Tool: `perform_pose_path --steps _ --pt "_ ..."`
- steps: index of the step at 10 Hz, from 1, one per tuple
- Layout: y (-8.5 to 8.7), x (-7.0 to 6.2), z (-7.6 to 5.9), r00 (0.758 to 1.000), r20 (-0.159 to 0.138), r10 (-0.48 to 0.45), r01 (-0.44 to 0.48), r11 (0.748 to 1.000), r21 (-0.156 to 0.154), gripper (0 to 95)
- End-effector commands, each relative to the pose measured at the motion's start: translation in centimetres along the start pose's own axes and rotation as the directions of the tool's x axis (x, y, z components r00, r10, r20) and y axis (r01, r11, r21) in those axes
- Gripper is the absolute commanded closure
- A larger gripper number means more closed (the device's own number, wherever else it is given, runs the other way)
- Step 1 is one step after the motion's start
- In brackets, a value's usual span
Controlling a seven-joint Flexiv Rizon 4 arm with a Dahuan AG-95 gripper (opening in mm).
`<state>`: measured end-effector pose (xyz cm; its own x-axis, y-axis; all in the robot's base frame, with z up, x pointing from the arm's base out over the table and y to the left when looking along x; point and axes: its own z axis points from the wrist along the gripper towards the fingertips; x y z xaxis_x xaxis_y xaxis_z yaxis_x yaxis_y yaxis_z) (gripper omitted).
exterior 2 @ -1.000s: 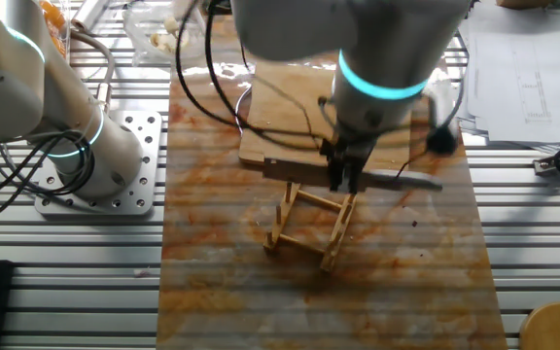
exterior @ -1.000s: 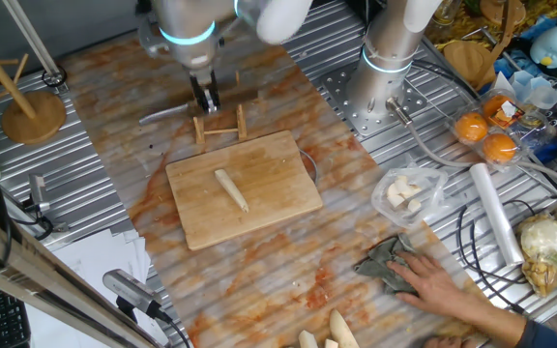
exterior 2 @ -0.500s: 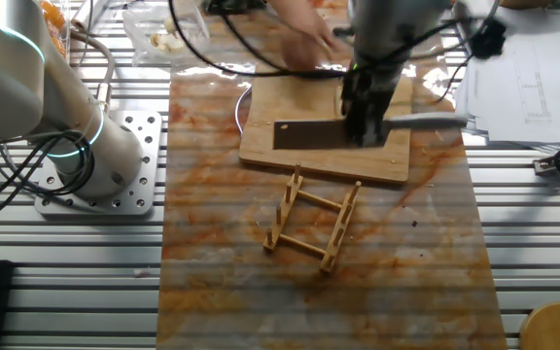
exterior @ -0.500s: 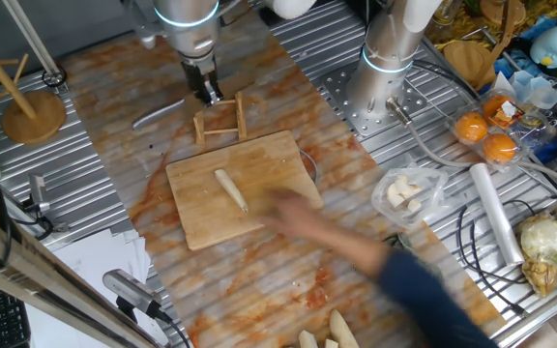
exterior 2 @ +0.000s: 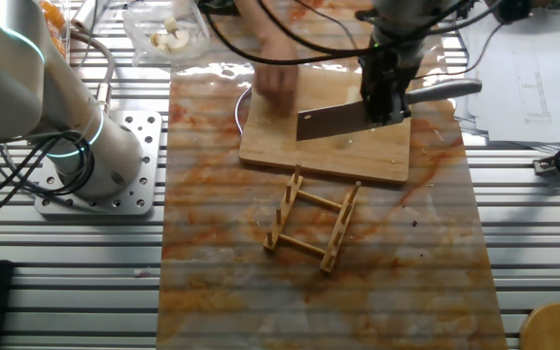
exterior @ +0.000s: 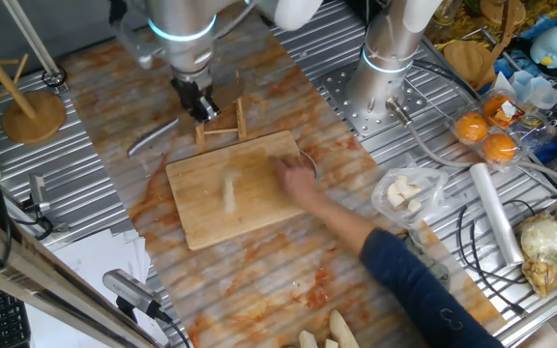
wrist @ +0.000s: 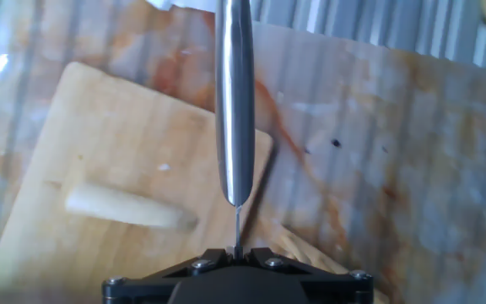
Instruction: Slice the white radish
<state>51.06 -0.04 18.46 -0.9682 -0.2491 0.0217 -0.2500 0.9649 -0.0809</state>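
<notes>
The white radish, a slim cream stick, lies on the wooden cutting board in the hand view, left of the knife. In one fixed view it shows as a pale blur mid-board. My gripper hangs over the board's far left corner, shut on a knife. The knife's blade hangs edge-down above the board, with its handle sticking out sideways. In the hand view the knife runs straight ahead from my gripper. A person's hand sweeps over the board next to the radish.
An empty wooden knife rack stands just off the board. The person's arm crosses the near right of the table. A second robot base, a bag of pale chunks, a roll and pale roots sit around.
My gripper lifted the knife off the rack and carried it to the board's edge. The person's hand swept from the rag onto the board and shifted the radish.
</notes>
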Motion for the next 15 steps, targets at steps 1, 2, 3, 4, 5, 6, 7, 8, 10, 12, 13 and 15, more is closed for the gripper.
perform_pose_path --steps 1,2,3,4,5,6,7,8,10,12,13,15 --pt "0.74 -0.56 0.81 1.0 0.023 0.001 0.001 0.998 -0.063 95.0" --pt "0.74 -0.62 0.96 0.999 0.031 0.033 -0.031 0.997 -0.075 95.0" --pt "0.75 -0.64 0.99 0.998 0.032 0.05 -0.047 0.995 -0.083 95.0" --pt "0.75 -0.66 0.99 0.992 0.027 0.124 -0.121 0.988 -0.098 95.0" --pt "0.74 -0.68 1.04 0.984 0.012 0.18 -0.177 0.976 -0.123 95.0" --pt "0.74 -0.66 1.06 0.98 -0.006 0.201 -0.2 0.972 -0.126 95.0" --pt "0.74 -0.65 1.07 0.975 -0.02 0.221 -0.222 0.967 -0.127 95.0" --pt "0.72 -0.65 1.06 0.973 -0.027 0.231 -0.232 0.964 -0.126 95.0" --pt "0.72 -0.65 1.06 0.972 -0.026 0.232 -0.233 0.964 -0.124 95.0" --pt "0.72 -0.64 1.06 0.97 -0.029 0.243 -0.245 0.962 -0.123 95.0" --pt "0.72 -0.6 1.09 0.965 -0.025 0.26 -0.261 0.958 -0.12 95.0" --pt "0.65 -0.4 1.19 0.96 -0.021 0.278 -0.278 0.953 -0.12 95.0"
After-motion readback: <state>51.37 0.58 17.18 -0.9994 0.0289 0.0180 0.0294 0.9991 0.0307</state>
